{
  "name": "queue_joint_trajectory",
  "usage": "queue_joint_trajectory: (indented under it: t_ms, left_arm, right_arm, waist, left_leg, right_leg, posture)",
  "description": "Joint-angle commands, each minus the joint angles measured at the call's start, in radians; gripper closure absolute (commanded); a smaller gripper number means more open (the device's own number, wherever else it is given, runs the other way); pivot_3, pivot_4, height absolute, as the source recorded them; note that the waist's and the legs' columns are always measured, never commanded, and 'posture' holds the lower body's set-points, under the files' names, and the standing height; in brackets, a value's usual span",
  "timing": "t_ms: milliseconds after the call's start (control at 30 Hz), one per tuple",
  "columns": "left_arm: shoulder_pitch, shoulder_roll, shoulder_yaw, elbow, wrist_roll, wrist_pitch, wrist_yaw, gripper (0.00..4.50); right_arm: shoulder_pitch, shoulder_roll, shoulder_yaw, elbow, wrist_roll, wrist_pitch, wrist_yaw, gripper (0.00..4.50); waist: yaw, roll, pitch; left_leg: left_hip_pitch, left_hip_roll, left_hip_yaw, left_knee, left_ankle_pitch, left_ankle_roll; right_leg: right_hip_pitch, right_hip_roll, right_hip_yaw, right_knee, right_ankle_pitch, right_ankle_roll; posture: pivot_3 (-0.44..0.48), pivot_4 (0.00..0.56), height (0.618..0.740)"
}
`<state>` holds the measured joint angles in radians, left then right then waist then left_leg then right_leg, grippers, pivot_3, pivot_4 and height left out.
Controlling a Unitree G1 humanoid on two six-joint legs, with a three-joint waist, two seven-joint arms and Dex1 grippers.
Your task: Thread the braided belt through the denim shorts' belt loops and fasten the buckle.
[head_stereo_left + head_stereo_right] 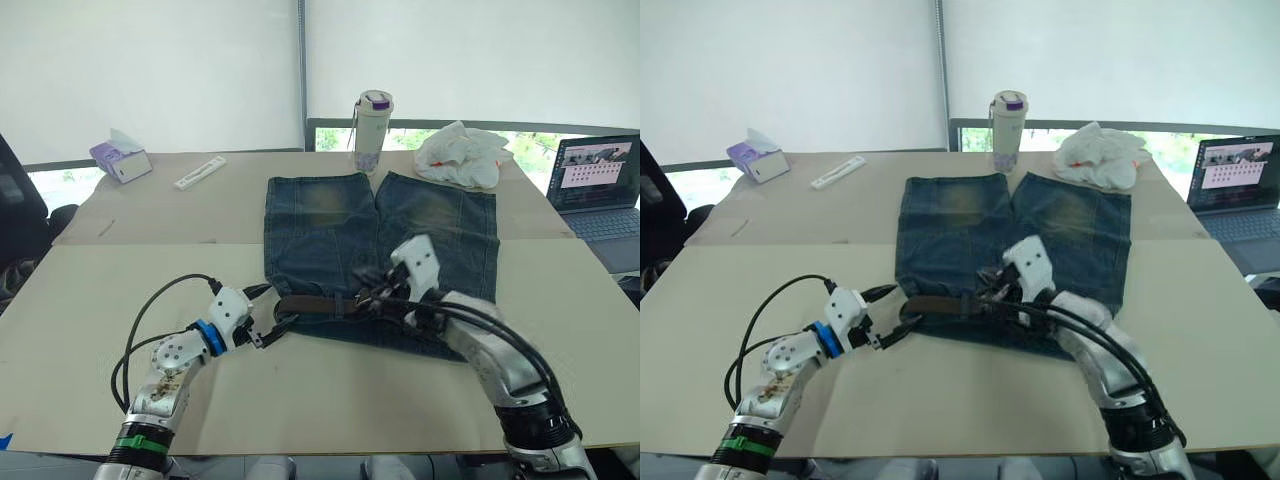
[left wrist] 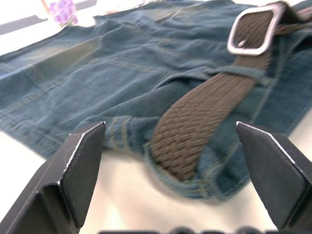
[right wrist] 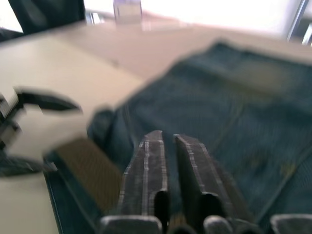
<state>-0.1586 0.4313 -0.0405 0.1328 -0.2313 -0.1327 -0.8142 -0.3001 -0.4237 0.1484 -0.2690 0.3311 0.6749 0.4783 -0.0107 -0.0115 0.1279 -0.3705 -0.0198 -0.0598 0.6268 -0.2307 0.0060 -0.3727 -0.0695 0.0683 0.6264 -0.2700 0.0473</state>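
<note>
Brown braided belt (image 2: 204, 114) on denim shorts (image 1: 330, 240), left gripper (image 2: 180, 170) fingers spread

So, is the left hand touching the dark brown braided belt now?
Apart. In the left wrist view, the left hand is open, its fingers standing to either side of the dark brown braided belt with visible gaps.

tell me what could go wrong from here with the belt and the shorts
The left hand is open around the braided belt where it bends at the edge of the denim shorts; closing there could pinch denim along with the strap. The right hand is nearly shut over the waistband, so a pull may bunch the shorts. The buckle already holds the strap, and tugging might shift it.
</note>
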Motion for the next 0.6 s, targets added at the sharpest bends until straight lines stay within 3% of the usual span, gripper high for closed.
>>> queue_joint_trajectory:
  t_ms: [33, 233, 367, 500, 600]
  left_arm:
    - [0.002, 0.010, 0.023, -0.039, -0.013, -0.020, -0.005, 0.00]
    - [0.011, 0.015, 0.023, -0.061, -0.018, -0.008, -0.011, 0.00]
    - [0.011, 0.023, 0.027, -0.099, -0.049, 0.022, -0.034, 0.00]
    - [0.026, 0.049, 0.041, -0.156, -0.096, 0.073, -0.066, 0.00]
    - [0.047, 0.081, 0.060, -0.202, -0.127, 0.127, -0.079, 0.00]
  right_arm:
    - [0.053, -0.023, 0.005, 0.040, -0.038, -0.028, 0.015, 4.48]
    - [0.096, 0.001, -0.027, 0.021, -0.030, -0.125, 0.042, 4.48]
    - [0.095, 0.049, -0.170, -0.067, 0.077, -0.209, 0.059, 4.48]
    - [0.147, -0.020, -0.282, -0.139, 0.136, -0.225, 0.120, 4.48]
    - [0.244, -0.123, -0.353, -0.158, 0.156, -0.245, 0.216, 3.61]
  waist:
    - [-0.002, 0.000, 0.000]
    - [-0.008, 0.000, -0.001]
    - [-0.007, 0.000, 0.000]
    - [-0.002, 0.000, 0.000]
    - [-0.001, 0.000, 0.000]
  left_leg:
    - [0.000, 0.000, 0.000, 0.000, 0.000, 0.000]
    - [0.003, 0.002, 0.001, 0.000, 0.000, 0.000]
    - [0.001, 0.002, 0.000, 0.000, 0.000, 0.000]
    - [0.001, 0.001, 0.000, 0.000, 0.000, 0.000]
    - [0.001, 0.001, 0.000, 0.000, 0.000, 0.000]
  right_leg:
    - [0.000, 0.000, 0.000, 0.000, 0.000, 0.000]
    - [0.003, 0.003, 0.000, 0.000, 0.000, 0.000]
    - [0.001, 0.003, 0.001, 0.000, 0.000, 0.000]
    - [0.001, 0.002, 0.001, 0.000, -0.001, 0.001]
    - [0.002, 0.002, 0.000, -0.001, -0.001, 0.001]
  posture:
    - [0.000, 0.150, 0.740]
    - [0.000, 0.150, 0.740]
    - [0.000, 0.150, 0.740]
    - [0.000, 0.150, 0.740]
    - [0.000, 0.150, 0.740]
